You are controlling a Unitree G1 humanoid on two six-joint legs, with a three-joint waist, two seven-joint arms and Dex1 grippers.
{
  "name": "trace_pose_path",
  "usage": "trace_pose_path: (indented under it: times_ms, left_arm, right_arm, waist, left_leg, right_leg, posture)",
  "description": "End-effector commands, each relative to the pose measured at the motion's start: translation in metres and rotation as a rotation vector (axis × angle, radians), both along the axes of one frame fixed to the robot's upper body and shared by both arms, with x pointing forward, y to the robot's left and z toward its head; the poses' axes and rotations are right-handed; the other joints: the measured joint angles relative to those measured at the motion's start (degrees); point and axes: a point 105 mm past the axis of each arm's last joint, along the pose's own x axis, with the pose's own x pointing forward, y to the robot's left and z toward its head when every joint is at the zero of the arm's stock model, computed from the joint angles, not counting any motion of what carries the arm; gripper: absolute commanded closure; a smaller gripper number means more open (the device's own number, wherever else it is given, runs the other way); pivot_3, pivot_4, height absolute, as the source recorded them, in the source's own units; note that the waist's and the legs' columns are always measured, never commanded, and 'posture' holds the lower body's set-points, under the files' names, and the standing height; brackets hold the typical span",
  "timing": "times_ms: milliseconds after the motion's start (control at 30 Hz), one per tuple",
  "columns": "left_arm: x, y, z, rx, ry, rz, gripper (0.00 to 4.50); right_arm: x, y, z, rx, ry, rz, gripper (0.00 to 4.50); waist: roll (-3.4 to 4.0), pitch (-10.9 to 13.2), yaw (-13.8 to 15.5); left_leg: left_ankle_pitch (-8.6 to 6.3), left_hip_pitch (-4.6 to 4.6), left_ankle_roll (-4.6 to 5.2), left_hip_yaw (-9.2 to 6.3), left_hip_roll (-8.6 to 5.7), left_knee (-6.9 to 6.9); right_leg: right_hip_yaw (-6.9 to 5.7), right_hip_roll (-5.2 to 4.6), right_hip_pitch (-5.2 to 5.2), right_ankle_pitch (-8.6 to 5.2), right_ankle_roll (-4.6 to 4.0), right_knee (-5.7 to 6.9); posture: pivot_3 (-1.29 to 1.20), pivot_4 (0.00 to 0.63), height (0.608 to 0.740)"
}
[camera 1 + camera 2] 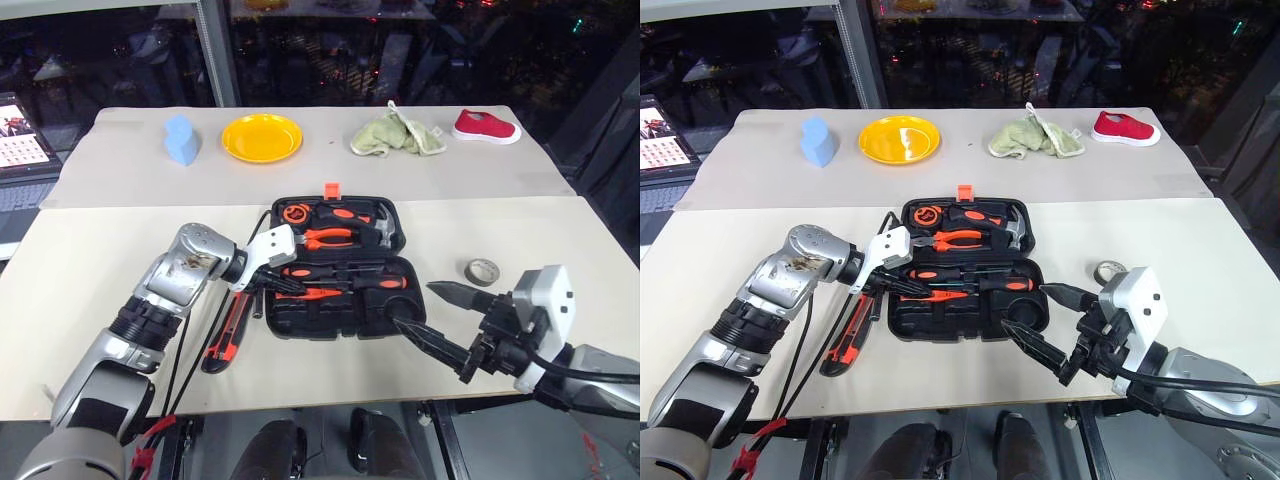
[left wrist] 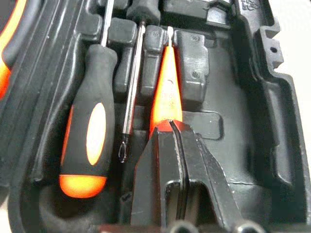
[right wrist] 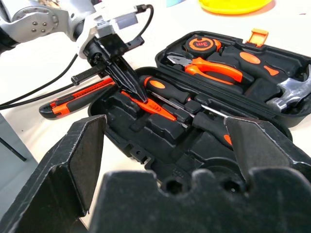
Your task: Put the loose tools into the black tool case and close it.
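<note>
Beige bench [image 1: 560, 260], dark windows behind. We see the black tool case [image 1: 340, 270] lying open mid-bench, slightly toward the near edge, long axis parallel to that edge, orange latch [image 1: 332, 189] on the far side. Far half holds the orange-handled pliers [image 1: 328, 238], the hammer [image 1: 383, 232] and a tape measure [image 3: 201, 44]. Near half holds two black-and-orange screwdrivers [image 1: 345, 272], lying lengthwise along the case. The slim orange tester screwdriver [image 2: 166, 92] lies in the near half too, parallel to them, its rear end at the tips of the left gripper [image 1: 283, 288]. That gripper's fingers are pressed together, touching or pinching the tester's end; we cannot tell which. It reaches in from the case's left end.

Utility knife [image 1: 228, 335] lies on the bench just left of the case, long axis running toward the near edge. Grey tape roll [image 1: 482, 271] sits on the bench right of the case, apart from it. Right gripper [image 1: 425, 310] hovers at the case's near right corner, fingers spread wide, holding nothing.

Along the far edge: blue object [image 1: 181, 140], yellow plate [image 1: 262, 137], green cloth [image 1: 396, 134], red shoe [image 1: 486, 127].
</note>
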Motion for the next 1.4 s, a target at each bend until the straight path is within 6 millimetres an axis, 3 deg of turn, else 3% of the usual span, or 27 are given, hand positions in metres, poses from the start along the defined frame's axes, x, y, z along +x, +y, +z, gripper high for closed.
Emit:
trace_pose_path:
  times_ms: [33,133,200,300,500,533,633,733,867,1000,1133,1200,1400]
  left_arm:
    - [0.001,-0.007,0.023,-0.084,-0.063,-0.035,4.48]
    - [0.004,-0.005,0.029,-0.116,-0.079,-0.016,4.48]
    - [0.008,0.007,0.037,-0.126,-0.082,0.032,4.48]
    - [0.011,0.030,0.046,-0.113,-0.080,0.119,3.78]
    - [-0.010,0.095,0.058,-0.049,-0.080,0.302,1.58]
    - [-0.018,0.122,0.055,-0.012,-0.069,0.397,1.25]
    - [-0.038,0.173,0.049,0.085,-0.057,0.578,0.16]
    - [-0.048,0.189,0.044,0.137,-0.052,0.650,0.06]
    - [-0.057,0.178,0.045,0.160,-0.040,0.657,0.06]
    - [-0.065,0.136,0.052,0.154,0.056,0.637,0.06]
    - [-0.076,0.103,0.042,0.230,0.231,0.643,0.06]
    - [-0.080,0.097,0.033,0.292,0.258,0.625,0.06]
    - [-0.065,0.100,0.020,0.394,0.234,0.685,0.06]
  right_arm:
    - [-0.001,0.001,0.007,0.007,-0.040,0.003,0.00]
    - [-0.001,0.000,0.006,0.001,-0.040,0.003,0.00]
    - [0.000,-0.001,0.007,-0.014,-0.043,0.018,0.00]
    - [0.002,-0.002,0.008,-0.043,-0.047,0.059,0.00]
    - [0.014,-0.001,0.013,-0.074,-0.041,0.184,0.00]
    - [0.015,0.003,0.015,-0.067,-0.033,0.243,0.00]
    - [0.015,0.011,0.016,-0.070,-0.018,0.368,0.00]
    - [0.017,0.016,0.015,-0.078,-0.017,0.418,0.00]
    - [0.021,0.021,0.015,-0.073,-0.020,0.453,0.00]
    - [0.020,0.024,0.012,-0.064,-0.014,0.474,0.00]
    - [0.012,0.029,0.007,-0.045,-0.008,0.488,0.00]
    - [0.011,0.033,0.005,-0.040,-0.018,0.480,0.00]
    - [0.014,0.034,-0.001,-0.031,-0.055,0.386,0.00]
  waist:
    - [0.00,0.0,0.0]
    - [0.00,0.0,0.0]
    - [0.00,0.0,0.0]
    - [0.00,0.0,-0.6]
    - [0.00,0.0,-1.4]
    - [0.00,0.0,-1.3]
    - [0.01,0.0,-1.9]
    - [0.01,0.0,-1.2]
    - [-0.01,0.0,0.2]
    - [-0.08,0.1,0.8]
    - [-0.09,0.1,0.5]
    - [-0.06,0.0,0.0]
    - [-0.08,0.1,-1.0]
  left_leg:
    - [0.00,-0.01,0.00,0.00,0.00,0.00]
    - [0.00,-0.01,-0.01,0.00,0.00,-0.01]
    - [0.00,-0.01,-0.01,0.00,0.00,-0.01]
    - [0.00,0.00,-0.01,0.01,0.01,-0.02]
    - [0.02,0.13,-0.03,0.08,0.03,-0.15]
    - [0.02,0.16,-0.04,0.07,0.03,-0.24]
    - [0.04,0.22,-0.09,0.10,0.03,-0.42]
    - [0.04,0.22,-0.12,0.04,0.04,-0.48]
    - [-0.04,0.21,-0.17,0.02,0.02,-0.43]
    - [-0.25,0.22,-0.44,0.02,-0.03,-0.33]
    - [-0.16,0.21,-0.51,0.01,-0.07,-0.36]
    - [-0.10,0.23,-0.54,0.02,-0.07,-0.44]
    - [0.09,0.27,-0.97,-0.06,0.02,-0.56]
  right_leg:
    - [-0.01,-0.01,0.00,0.00,0.00,0.00]
    - [0.00,-0.02,-0.01,0.00,0.00,0.00]
    - [0.00,-0.02,-0.02,0.00,0.00,0.00]
    - [0.02,0.03,-0.04,0.00,0.00,0.00]
    - [0.05,0.06,-0.02,0.00,-0.01,0.00]
    - [0.04,0.06,-0.01,-0.01,-0.02,-0.01]
    - [0.06,0.06,-0.07,-0.03,-0.06,-0.02]
    - [-0.04,0.05,-0.09,-0.06,-0.11,-0.04]
    - [-0.16,-0.06,-0.04,-0.06,-0.07,-0.12]
    - [-0.15,-0.08,-0.02,-0.03,0.03,-0.12]
    - [-0.08,0.03,0.04,-0.02,0.02,-0.04]
    - [-0.04,0.07,0.02,-0.03,0.01,-0.03]
    - [-0.02,0.14,-0.05,-0.04,-0.14,0.07]
  posture:
    - [0.00,0.150,0.740]
    - [0.00,0.150,0.740]
    - [0.00,0.150,0.740]
    - [0.00,0.150,0.740]
    - [0.00,0.150,0.740]
    - [0.00,0.150,0.740]
    - [0.00,0.150,0.740]
    - [0.00,0.150,0.740]
    - [0.00,0.150,0.740]
    - [0.00,0.150,0.740]
    - [0.00,0.150,0.740]
    - [0.00,0.150,0.740]
    - [0.00,0.150,0.740]
